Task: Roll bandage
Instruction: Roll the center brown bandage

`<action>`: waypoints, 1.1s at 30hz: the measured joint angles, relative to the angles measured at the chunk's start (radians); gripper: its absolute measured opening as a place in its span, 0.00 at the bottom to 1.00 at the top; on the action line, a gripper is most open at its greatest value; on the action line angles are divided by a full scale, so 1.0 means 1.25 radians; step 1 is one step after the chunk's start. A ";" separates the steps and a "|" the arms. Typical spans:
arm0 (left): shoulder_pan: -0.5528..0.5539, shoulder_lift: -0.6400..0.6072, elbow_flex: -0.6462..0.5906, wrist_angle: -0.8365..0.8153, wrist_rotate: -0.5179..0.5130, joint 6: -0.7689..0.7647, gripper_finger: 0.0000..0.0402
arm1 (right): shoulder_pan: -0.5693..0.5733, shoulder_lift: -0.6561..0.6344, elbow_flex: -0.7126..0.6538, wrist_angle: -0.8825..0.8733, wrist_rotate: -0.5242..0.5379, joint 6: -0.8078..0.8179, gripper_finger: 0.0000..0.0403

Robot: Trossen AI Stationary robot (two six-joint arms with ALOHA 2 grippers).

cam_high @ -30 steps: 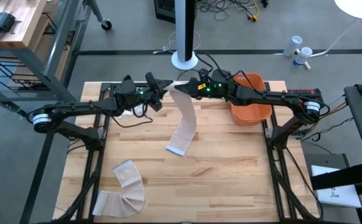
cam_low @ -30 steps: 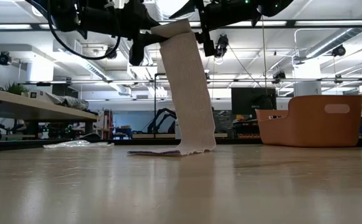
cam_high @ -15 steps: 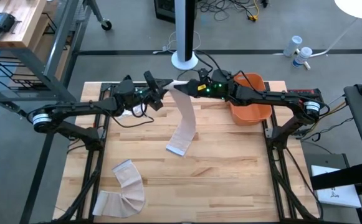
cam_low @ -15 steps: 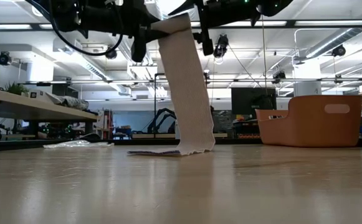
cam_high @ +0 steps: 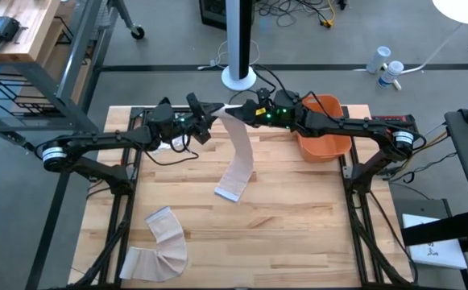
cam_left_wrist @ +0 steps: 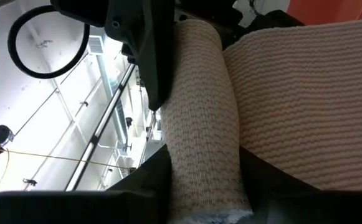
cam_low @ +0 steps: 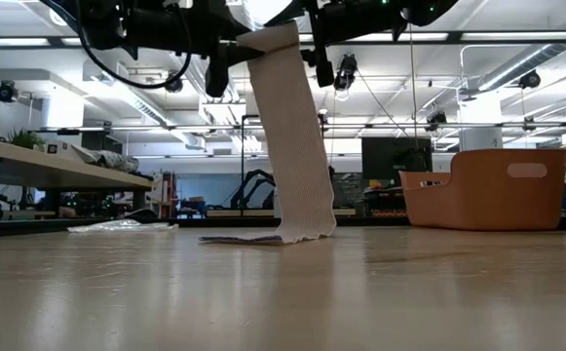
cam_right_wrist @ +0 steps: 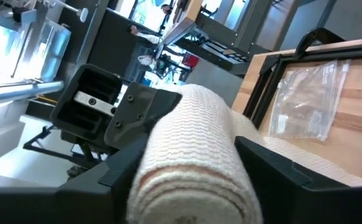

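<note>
Above wooden table, left pincer and right pincer meet, both clamping the bandage roll.

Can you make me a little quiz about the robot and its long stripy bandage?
1. True or false: the bandage hangs from the left gripper and the right gripper, with its loose end lying on the table.
2. What colour is the bin on the table? A) blue B) orange C) green
3. Fill in: a second, loose bandage lies near the table's front ____ corner in the high view.

Key: 1 true; 2 B; 3 left.
</note>
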 joint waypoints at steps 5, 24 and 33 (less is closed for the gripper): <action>0.002 0.017 0.002 0.013 -0.007 0.028 0.27 | 0.000 0.001 -0.001 -0.002 0.003 -0.001 0.44; 0.004 -0.022 0.004 -0.110 -0.024 -0.181 0.52 | -0.016 -0.011 -0.002 -0.002 -0.050 -0.331 0.33; 0.038 -0.039 0.163 -0.421 0.082 -0.396 0.59 | -0.042 -0.027 -0.002 0.006 -0.098 -0.624 0.30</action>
